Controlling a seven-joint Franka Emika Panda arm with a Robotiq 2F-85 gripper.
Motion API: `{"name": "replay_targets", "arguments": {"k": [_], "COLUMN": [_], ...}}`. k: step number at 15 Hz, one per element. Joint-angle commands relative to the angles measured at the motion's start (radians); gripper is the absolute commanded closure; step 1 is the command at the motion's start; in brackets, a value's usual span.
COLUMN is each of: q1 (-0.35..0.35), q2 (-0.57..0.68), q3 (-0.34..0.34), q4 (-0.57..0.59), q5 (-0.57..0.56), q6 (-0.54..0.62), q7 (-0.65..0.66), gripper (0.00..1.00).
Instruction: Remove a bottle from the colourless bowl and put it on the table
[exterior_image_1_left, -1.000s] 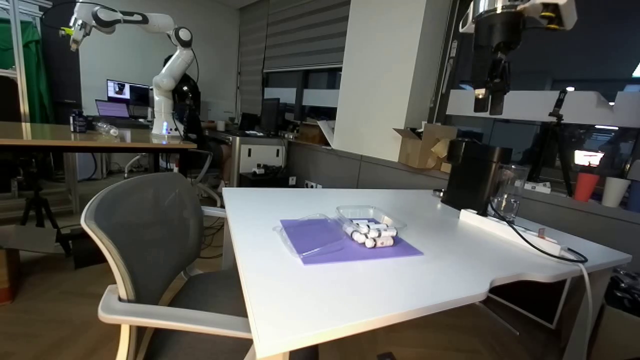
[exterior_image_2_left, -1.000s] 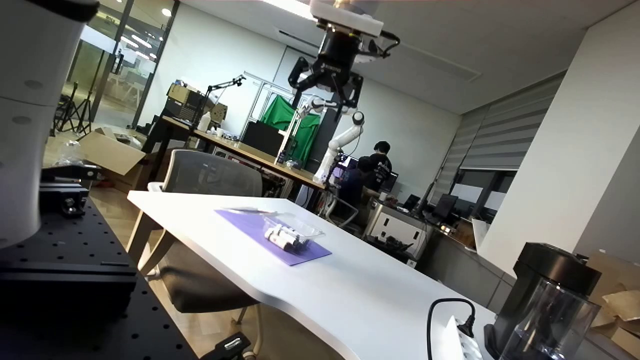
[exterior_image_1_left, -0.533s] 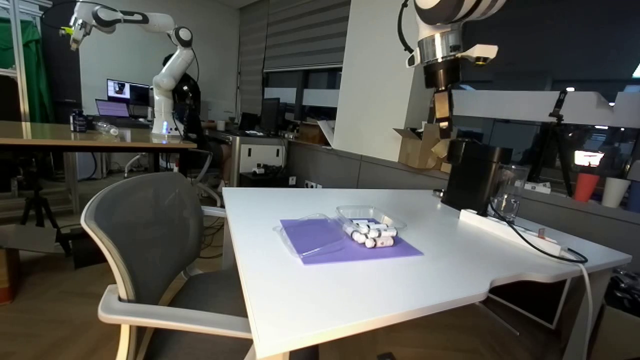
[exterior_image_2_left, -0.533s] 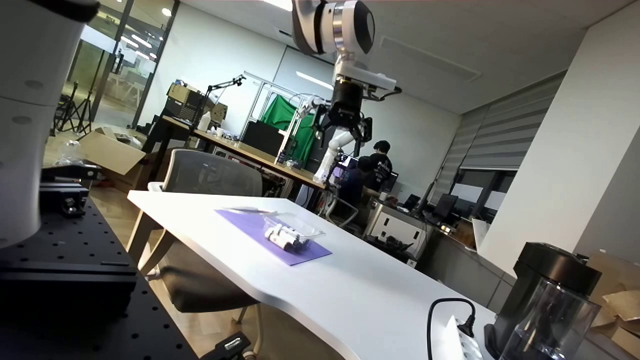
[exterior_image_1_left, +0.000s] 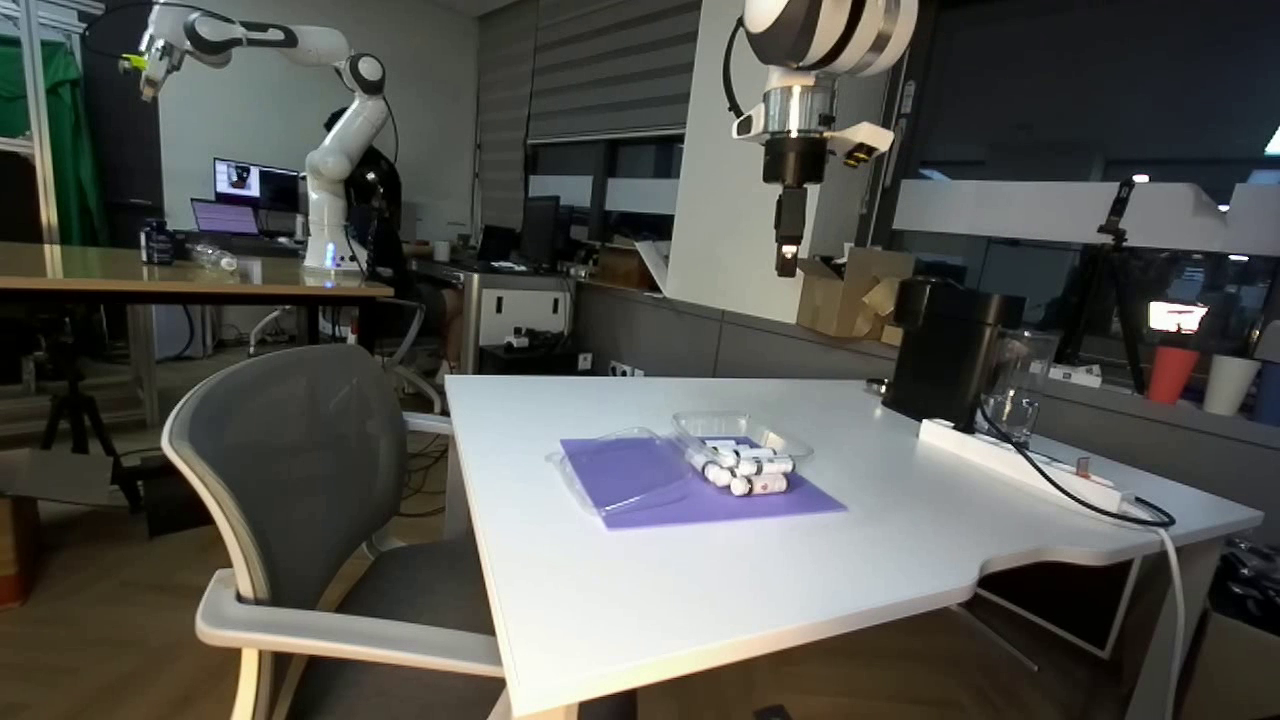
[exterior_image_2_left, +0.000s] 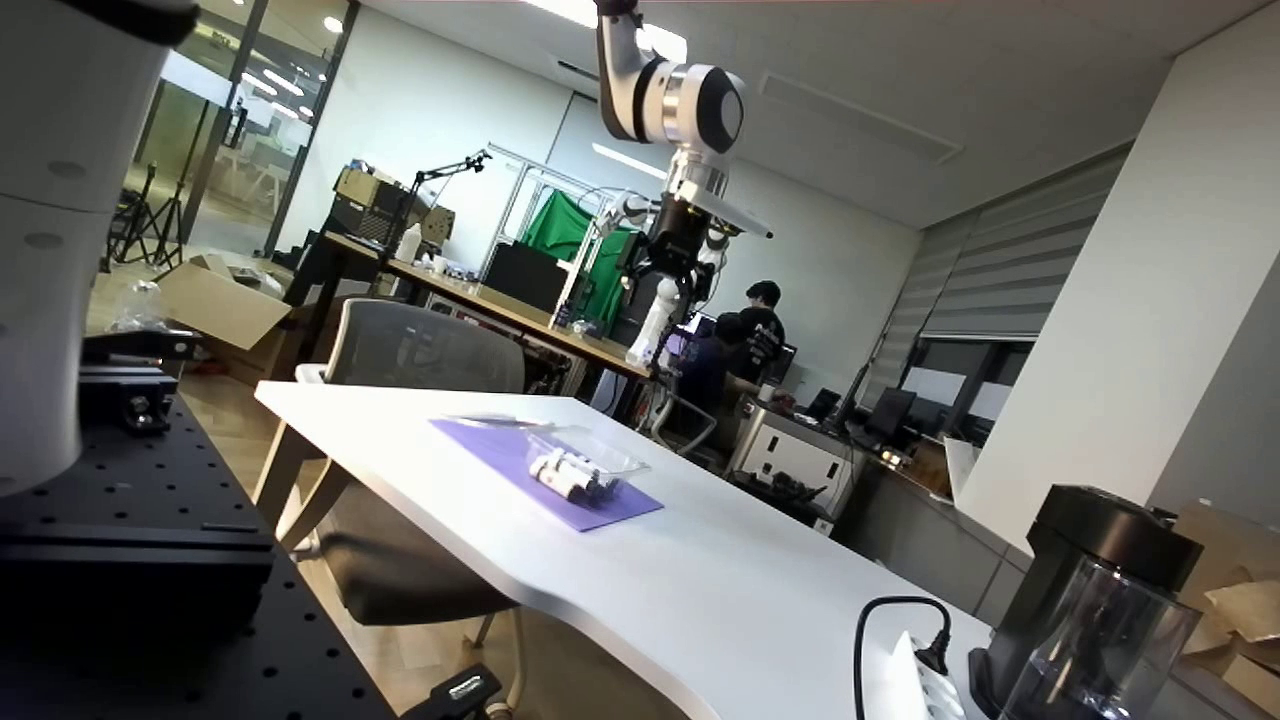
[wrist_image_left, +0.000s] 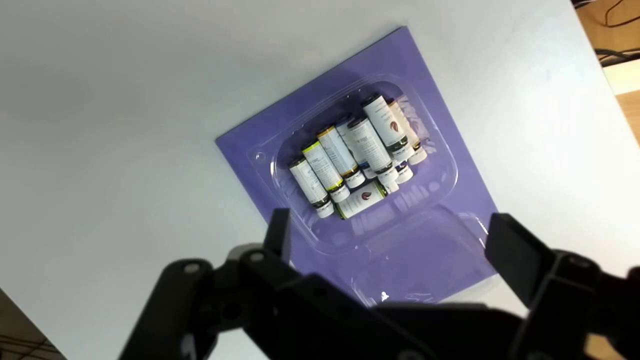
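Several tiny white-labelled bottles (wrist_image_left: 371, 145) with white caps lie in a cluster in the colourless bowl (wrist_image_left: 452, 170). One lies crosswise to the others near the bowl's inner side. The bottles (exterior_image_1_left: 765, 466) and the clear bowl also show in both exterior views (exterior_image_2_left: 625, 465). The bowl stands on a purple mat (wrist_image_left: 405, 55) on the white table (exterior_image_1_left: 800, 570). My gripper (wrist_image_left: 390, 220) is open and empty, its fingers wide apart. In both exterior views the gripper (exterior_image_1_left: 787, 262) hangs high above the table, pointing down; it is seen edge-on in one of them.
A clear lid (exterior_image_1_left: 625, 480) lies on the mat beside the bowl. A black machine (exterior_image_1_left: 940, 350) with a clear tank and a white power strip (exterior_image_1_left: 1020, 465) with a black cable stand at the table's side. An office chair (exterior_image_1_left: 300, 490) stands at the other edge.
My arm has swung leftward in an exterior view, from the machine's side to above the bowl area, coming lower and turning. The bottles, bowl and lid have not moved.
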Motion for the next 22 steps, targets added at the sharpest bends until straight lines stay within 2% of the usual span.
{"name": "replay_targets", "arguments": {"k": [1,8,14,22], "q1": [-0.006,-0.008,-0.022,-0.030], "q2": [0.004,0.004,0.071,0.177], "q3": [0.005,0.006,0.038,0.039], "q4": [0.006,0.009,0.012,-0.031], "q5": [0.002,0.002,-0.001,-0.008], "q6": [-0.004,-0.005,0.021,0.182], "q7": [-0.006,-0.011,-0.324,-0.507], "gripper": [0.00,0.00,0.00,0.00]}}
